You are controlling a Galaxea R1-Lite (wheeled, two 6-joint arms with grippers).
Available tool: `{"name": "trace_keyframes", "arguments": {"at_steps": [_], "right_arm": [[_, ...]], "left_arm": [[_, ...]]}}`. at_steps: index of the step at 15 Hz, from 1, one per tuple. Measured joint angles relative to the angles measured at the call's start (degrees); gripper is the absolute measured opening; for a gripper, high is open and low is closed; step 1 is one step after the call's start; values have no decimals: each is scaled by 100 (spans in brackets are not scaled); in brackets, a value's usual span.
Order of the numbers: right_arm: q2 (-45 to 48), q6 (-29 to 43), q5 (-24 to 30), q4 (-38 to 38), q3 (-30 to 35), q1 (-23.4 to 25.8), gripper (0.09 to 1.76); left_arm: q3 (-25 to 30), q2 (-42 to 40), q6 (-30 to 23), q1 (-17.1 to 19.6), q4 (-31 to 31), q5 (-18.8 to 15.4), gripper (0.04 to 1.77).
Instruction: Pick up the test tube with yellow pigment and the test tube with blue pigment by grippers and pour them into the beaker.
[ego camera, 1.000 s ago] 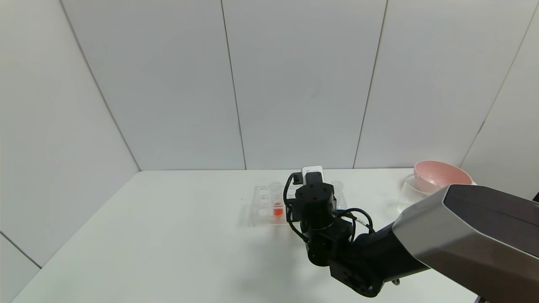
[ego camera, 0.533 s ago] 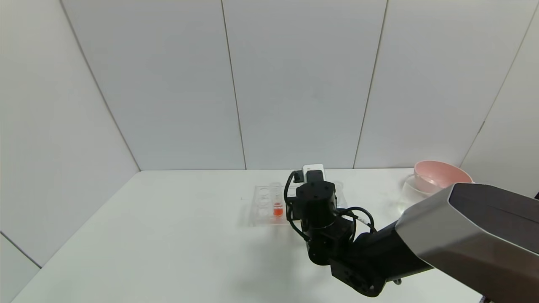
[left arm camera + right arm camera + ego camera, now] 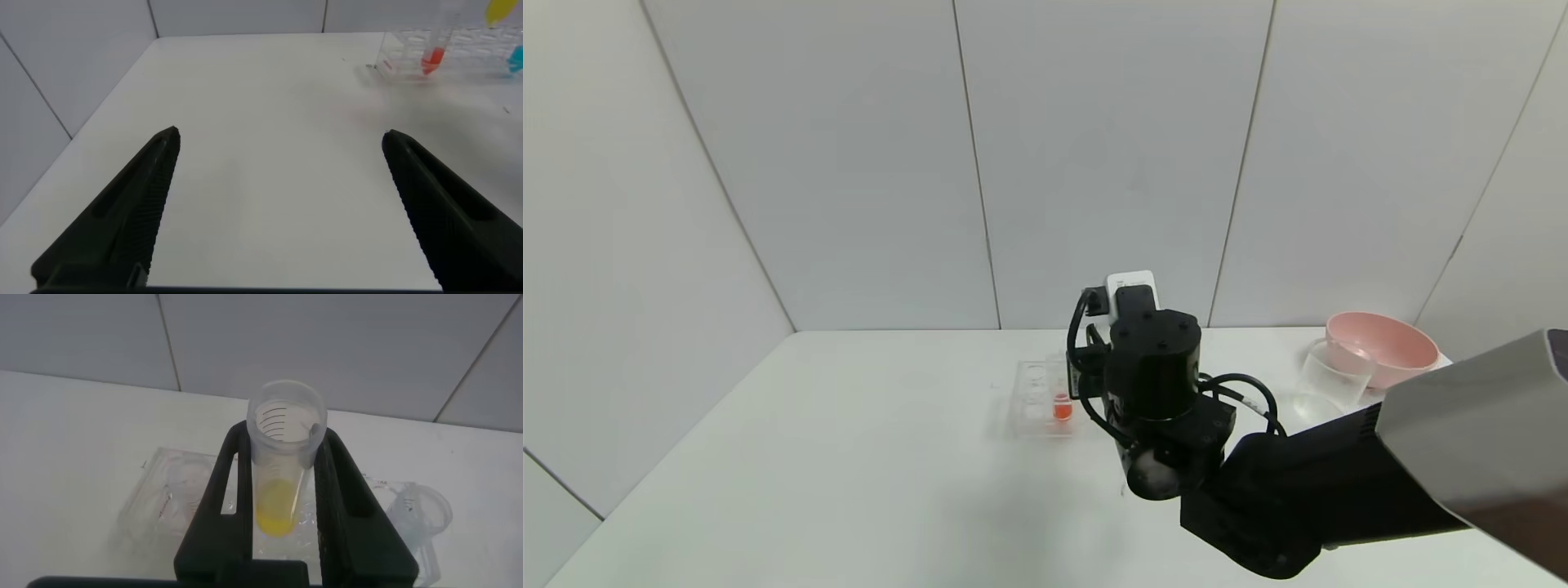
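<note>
**Yellow tube gripped above rack**

Currently the yellow tube (image 3: 279, 502) sits upright, clamped in the right gripper (image 3: 282, 506), over the clear rack (image 3: 1045, 400). Blue tube (image 3: 516, 59) stands in the rack well right of the orange tube (image 3: 1061, 406). Beaker (image 3: 1327, 380) is right of the rack, touching the pink bowl (image 3: 1380, 347). Left gripper (image 3: 282, 204) is spread wide, holding nothing, well left of the rack.

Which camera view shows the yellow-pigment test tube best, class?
The right wrist view: the test tube with yellow pigment stands upright, clamped in the right gripper. The left wrist view catches only its yellow tip at the frame edge. In the head view the right wrist hides it.
</note>
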State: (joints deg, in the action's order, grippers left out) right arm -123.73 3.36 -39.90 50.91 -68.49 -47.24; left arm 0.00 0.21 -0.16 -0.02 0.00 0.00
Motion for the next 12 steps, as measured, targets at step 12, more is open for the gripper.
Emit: {"name": "trace_keyframes", "arguments": {"at_steps": [12], "right_arm": [[944, -118, 1815, -79, 1025, 322, 50]], "left_arm": [[0, 0, 0, -2, 0, 0, 176]]}}
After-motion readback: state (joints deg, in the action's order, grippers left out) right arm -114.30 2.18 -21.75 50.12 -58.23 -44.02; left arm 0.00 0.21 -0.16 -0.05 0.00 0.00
